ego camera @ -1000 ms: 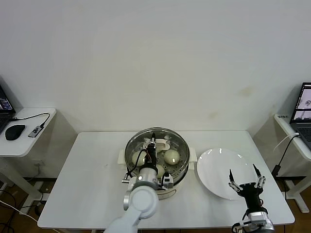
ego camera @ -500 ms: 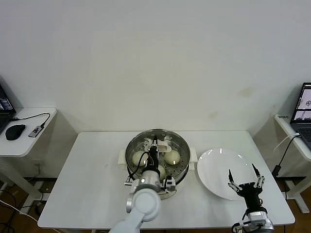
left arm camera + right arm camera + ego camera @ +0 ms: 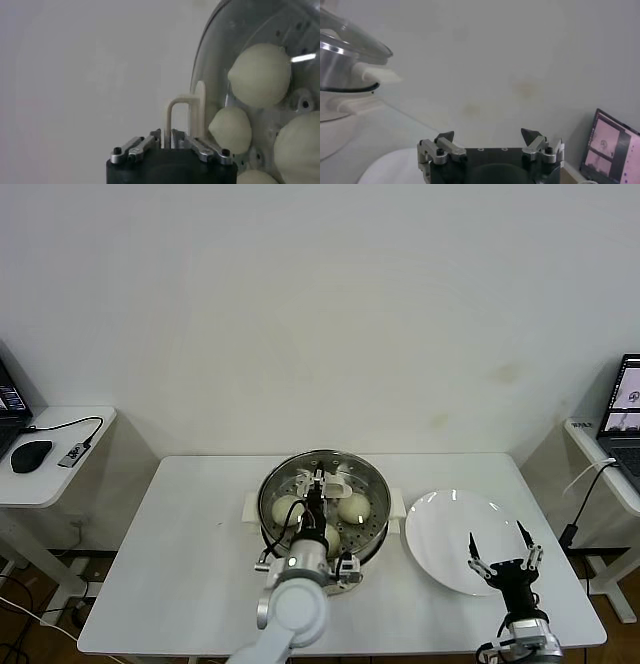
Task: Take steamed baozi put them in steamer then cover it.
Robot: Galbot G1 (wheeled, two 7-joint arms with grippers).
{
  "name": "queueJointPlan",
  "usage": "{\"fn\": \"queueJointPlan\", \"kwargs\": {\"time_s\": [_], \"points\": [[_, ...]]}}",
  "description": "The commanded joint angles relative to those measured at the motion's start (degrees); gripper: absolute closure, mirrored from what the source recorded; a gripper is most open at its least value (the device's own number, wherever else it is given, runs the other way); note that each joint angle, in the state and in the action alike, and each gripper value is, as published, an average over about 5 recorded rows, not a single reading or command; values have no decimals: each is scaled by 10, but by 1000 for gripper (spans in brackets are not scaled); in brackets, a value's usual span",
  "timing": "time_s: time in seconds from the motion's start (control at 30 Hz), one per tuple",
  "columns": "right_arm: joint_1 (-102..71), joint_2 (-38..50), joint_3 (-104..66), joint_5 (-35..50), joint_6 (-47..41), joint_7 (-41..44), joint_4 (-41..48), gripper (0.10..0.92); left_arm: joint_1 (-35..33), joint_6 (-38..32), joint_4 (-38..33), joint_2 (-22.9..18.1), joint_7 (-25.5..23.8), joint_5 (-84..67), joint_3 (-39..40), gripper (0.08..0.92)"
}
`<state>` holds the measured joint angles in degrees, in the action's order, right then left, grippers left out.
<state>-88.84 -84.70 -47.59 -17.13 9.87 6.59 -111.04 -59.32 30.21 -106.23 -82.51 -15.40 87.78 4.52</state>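
Left pincer (image 3: 318, 484) grips the cover's (image 3: 362, 472) handle over the steamer (image 3: 262, 494); right pincer (image 3: 499, 550) spread wide above the plate (image 3: 440, 524).

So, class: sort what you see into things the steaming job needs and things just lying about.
Job: round cream-white dough buns; shiny stainless-steel steamer pot; clear glass lid, held by the left pincer.

Lying about: flat white plate, black computer mouse, open right pincer.

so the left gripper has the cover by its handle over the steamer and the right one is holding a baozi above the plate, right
Not quite: the right gripper is open and holds nothing above the plate, as the head view shows. The left gripper does have the cover by its handle over the steamer.
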Motion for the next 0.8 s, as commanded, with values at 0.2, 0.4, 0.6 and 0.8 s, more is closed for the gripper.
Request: {"fn": "queueJointPlan", "kwargs": {"time_s": [0.2,0.4,0.6,0.8], "points": [[-1,11,0,8,0,-2,2,203,-128,-23,-160,50,50,-60,-32,432],[0,24,5,33,5,-8,6,203,-269,-67,-276,72,128,-185,-92,260],[0,39,43,98,12,-18,15,203,-369,-273,-244,85,234,-560,-273,180],[-29,69,72,159,20,-28,3,203,-418,-378,-159,68,262,-874,-397,177]]}}
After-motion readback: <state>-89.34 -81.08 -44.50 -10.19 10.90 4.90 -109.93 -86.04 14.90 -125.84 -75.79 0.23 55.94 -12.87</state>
